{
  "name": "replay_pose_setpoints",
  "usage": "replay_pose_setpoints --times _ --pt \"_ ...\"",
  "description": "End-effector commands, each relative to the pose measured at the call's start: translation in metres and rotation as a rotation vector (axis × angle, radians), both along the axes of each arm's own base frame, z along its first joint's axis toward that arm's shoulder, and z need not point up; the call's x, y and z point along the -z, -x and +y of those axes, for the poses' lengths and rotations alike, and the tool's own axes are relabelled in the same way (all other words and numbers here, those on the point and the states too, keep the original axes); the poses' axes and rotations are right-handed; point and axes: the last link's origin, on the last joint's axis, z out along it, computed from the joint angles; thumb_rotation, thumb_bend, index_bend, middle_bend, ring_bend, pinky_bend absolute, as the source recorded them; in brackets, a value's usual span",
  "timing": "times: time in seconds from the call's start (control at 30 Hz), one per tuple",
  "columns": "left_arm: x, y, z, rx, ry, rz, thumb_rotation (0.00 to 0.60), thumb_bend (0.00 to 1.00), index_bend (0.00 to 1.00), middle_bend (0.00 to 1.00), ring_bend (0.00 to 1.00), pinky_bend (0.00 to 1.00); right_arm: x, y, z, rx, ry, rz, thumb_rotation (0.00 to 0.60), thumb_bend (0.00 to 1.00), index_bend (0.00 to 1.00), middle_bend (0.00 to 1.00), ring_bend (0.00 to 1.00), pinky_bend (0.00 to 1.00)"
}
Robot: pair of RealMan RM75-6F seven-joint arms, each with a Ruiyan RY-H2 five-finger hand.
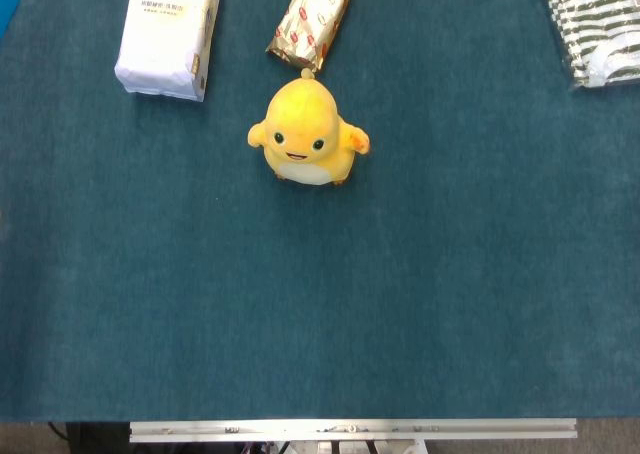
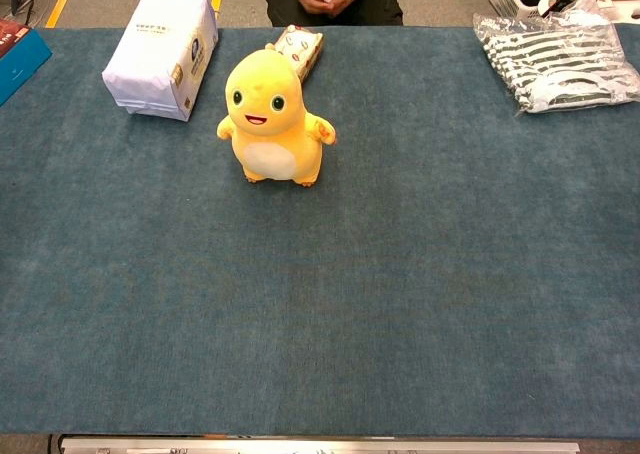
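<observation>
Neither hand of the robot showed in the head view or the chest view, so how they were set could not be told. Nearest the middle stood a yellow plush toy (image 2: 271,119), upright on the blue table cloth (image 2: 400,304), facing the robot. Just behind it lay a gold snack packet (image 2: 299,49), its near end hidden by the toy's head in the chest view. To the left sat a white tissue pack (image 2: 160,54). Far right lay a striped bagged bundle (image 2: 560,59), cut off by the frame in the head view.
</observation>
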Motion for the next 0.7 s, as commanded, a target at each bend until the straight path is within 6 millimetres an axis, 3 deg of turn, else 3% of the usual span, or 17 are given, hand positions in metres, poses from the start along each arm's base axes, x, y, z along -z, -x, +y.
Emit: replay_pose_setpoints --times 0.03,0.23,0.43,0.7 --pt "0.0 0.0 0.0 -0.001 0.002 0.002 0.6 0.38 0.49 0.48 0.37 0.39 0.002 -0.001 -0.001 -0.001 -0.009 0.0 0.587 0.19 0.0 0.16 0.0 0.02" --pt "0.0 -0.001 -0.002 0.0 0.001 0.002 0.6 0.38 0.49 0.48 0.37 0.39 0.007 -0.006 -0.008 -0.023 -0.048 -0.026 0.6 0.19 0.0 0.17 0.0 0.02" --pt "0.002 -0.002 -0.002 0.006 0.01 -0.007 0.6 0.38 0.49 0.48 0.37 0.39 0.02 -0.012 -0.032 -0.027 -0.134 -0.084 0.6 0.19 0.03 0.19 0.0 0.02" --pt "-0.002 -0.001 -0.006 0.0 -0.001 -0.008 0.6 0.38 0.49 0.48 0.37 0.39 0.061 -0.036 -0.071 -0.038 -0.244 -0.195 0.6 0.15 0.39 0.35 0.08 0.09"
